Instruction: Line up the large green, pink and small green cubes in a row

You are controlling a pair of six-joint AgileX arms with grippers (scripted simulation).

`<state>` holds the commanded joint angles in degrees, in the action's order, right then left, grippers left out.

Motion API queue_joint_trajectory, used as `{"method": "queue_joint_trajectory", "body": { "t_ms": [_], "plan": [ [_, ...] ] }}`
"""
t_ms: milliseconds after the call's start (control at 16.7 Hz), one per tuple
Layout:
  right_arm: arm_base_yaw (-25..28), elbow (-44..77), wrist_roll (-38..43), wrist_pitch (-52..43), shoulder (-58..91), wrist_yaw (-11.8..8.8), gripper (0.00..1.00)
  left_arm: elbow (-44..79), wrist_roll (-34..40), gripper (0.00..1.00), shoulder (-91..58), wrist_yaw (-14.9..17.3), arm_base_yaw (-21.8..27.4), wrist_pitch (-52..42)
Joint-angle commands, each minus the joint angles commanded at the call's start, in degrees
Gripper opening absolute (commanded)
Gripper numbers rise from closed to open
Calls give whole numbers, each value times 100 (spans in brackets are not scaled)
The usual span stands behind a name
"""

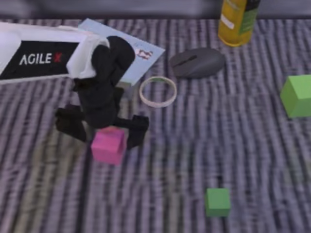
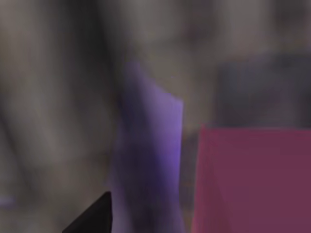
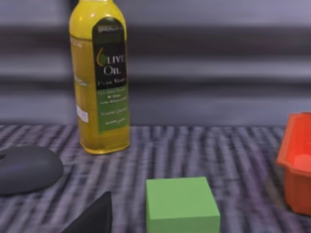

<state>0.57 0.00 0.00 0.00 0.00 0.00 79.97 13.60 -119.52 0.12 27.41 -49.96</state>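
The pink cube [image 1: 108, 144] lies on the striped cloth at the left. My left gripper [image 1: 104, 127] hangs over it, open, one finger on each side of the cube's far edge and apart from it. The left wrist view shows the pink cube [image 2: 252, 179] close up beside one dark fingertip [image 2: 92, 221]. The large green cube [image 1: 297, 95] sits at the table's right edge. The small green cube [image 1: 217, 202] rests near the front, right of centre. My right arm is outside the top view; its wrist view shows one fingertip [image 3: 95, 217] just beside the large green cube [image 3: 181, 204].
At the back stand an olive oil bottle [image 1: 237, 19], a grey mouse [image 1: 197, 62], a white ring [image 1: 158, 91] and a light blue card [image 1: 131, 53] partly under my left arm. An orange container [image 3: 297, 165] stands beside the large green cube.
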Motion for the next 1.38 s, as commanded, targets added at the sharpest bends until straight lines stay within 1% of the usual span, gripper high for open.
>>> {"method": "queue_joint_trajectory", "body": {
  "t_ms": [180, 420, 1200, 1260, 1380],
  "plan": [
    [0, 0, 0, 0, 0, 0, 100, -252, 1, 100, -184, 1, 4, 392],
    [0, 0, 0, 0, 0, 0, 100, -260, 1, 100, -192, 1, 5, 404],
    [0, 0, 0, 0, 0, 0, 100, -260, 1, 2, -192, 1, 5, 404],
    [0, 0, 0, 0, 0, 0, 100, -260, 1, 0, -192, 1, 5, 404],
    [0, 0, 0, 0, 0, 0, 100, -260, 1, 0, -192, 1, 5, 404]
  ]
}}
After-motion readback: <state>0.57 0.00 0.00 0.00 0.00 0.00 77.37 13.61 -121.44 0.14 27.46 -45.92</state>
